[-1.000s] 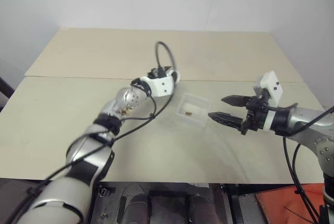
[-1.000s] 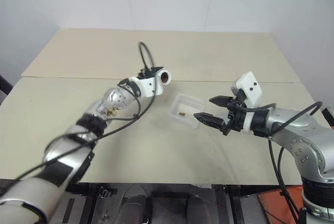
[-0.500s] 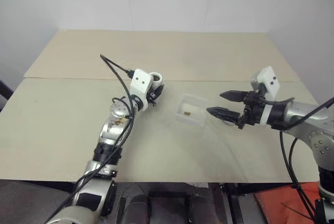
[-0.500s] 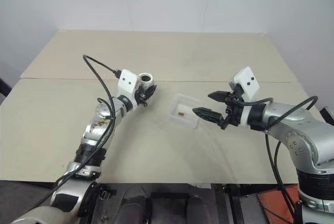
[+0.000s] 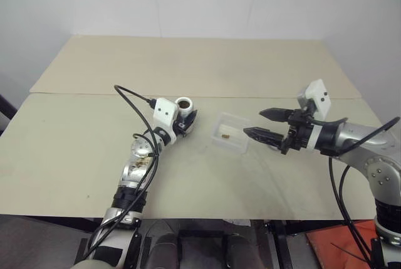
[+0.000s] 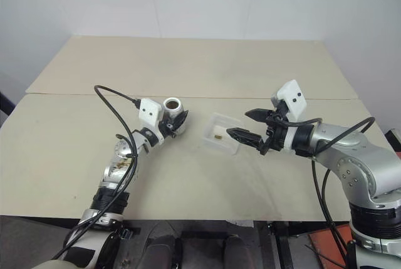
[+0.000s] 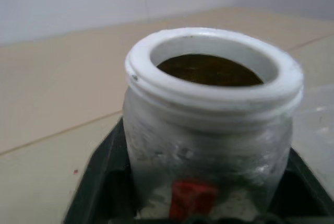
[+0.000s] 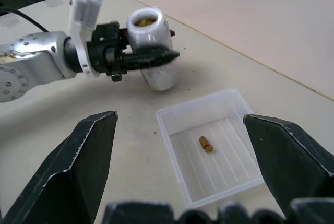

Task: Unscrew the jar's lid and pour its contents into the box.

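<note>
jar [image 7: 209, 125] base hidden by left gripper [image 5: 185, 120]

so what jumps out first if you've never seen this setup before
The open-topped silvery-grey jar with a white rim and red label stands upright on the beige table, between the fingers of the left gripper. Just to its right lies a small clear plastic box with one tiny brown pellet inside. The right gripper hovers at the box's right side, its black fingers spread wide.
</note>
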`<state>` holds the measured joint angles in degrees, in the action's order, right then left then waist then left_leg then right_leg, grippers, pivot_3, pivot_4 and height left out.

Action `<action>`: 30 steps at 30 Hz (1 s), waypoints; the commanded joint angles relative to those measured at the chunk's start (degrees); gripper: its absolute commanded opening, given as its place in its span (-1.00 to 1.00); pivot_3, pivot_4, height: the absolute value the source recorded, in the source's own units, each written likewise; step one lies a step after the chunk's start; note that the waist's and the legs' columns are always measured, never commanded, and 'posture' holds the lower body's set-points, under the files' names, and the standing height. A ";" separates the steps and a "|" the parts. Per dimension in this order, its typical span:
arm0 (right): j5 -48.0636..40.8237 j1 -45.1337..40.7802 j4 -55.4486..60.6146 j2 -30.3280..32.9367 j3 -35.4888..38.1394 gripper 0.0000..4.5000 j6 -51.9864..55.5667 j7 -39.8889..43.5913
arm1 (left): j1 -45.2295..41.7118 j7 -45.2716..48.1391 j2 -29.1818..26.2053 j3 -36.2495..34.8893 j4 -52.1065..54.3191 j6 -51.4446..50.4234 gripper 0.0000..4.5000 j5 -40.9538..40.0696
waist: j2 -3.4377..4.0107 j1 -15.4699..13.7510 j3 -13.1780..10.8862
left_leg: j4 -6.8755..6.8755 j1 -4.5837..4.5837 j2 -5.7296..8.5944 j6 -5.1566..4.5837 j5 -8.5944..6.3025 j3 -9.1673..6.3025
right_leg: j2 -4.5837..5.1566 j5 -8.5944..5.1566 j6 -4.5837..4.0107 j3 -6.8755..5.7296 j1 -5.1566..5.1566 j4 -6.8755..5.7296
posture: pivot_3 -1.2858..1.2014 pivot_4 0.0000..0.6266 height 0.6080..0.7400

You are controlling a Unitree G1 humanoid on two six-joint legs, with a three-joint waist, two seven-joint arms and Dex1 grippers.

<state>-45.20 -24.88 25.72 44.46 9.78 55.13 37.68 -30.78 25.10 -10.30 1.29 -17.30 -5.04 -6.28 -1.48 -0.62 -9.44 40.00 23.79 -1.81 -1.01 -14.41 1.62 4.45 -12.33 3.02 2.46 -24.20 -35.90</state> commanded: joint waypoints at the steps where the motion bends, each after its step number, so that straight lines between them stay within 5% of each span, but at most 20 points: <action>1: -0.72 -0.71 2.07 -0.07 1.18 1.00 -0.81 -0.42 | -1.56 0.68 -0.70 0.64 0.02 1.10 0.74 0.82 | 0.00 0.00 0.00 | 0.00 0.00 0.00 0.00 0.00 0.00 | 0.00 0.00 0.00 0.00 0.00 0.00 | 0.03 -0.52 1.00; 3: -0.80 -0.68 2.14 -0.19 1.16 1.00 -0.83 -0.61 | -1.94 1.31 -1.18 0.95 -0.44 0.96 0.99 1.07 | 0.00 -0.05 0.00 | 0.00 0.00 0.00 0.00 0.00 0.00 | 0.01 0.00 0.00 0.00 0.01 0.00 | 0.03 -0.52 1.00; 11: -0.77 -0.60 2.26 -0.45 1.07 1.00 -0.99 -0.82 | -1.82 2.66 -2.64 1.60 0.46 -0.13 0.99 1.65 | 0.00 0.02 0.00 | -0.01 0.00 0.00 0.00 0.00 0.00 | 0.00 0.00 0.00 0.00 0.00 0.00 | 0.03 -0.52 1.00; 30: 0.12 3.89 5.61 0.78 1.81 1.00 -2.50 0.22 | 14.44 14.36 -18.42 -3.81 30.12 -19.26 0.99 -7.60 | 0.02 0.37 0.01 | -0.11 -0.04 -0.04 0.00 0.00 0.01 | 0.00 -0.01 -0.01 0.02 -0.03 0.02 | 0.03 -0.52 1.00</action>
<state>-45.05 -21.00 29.21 44.23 9.70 54.46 37.36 -16.38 37.96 -27.19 0.24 8.26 -23.04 -11.38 -1.46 -0.26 -9.43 39.89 23.73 -1.86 -1.01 -14.41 1.63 4.46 -12.34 3.01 2.49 -24.23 -35.88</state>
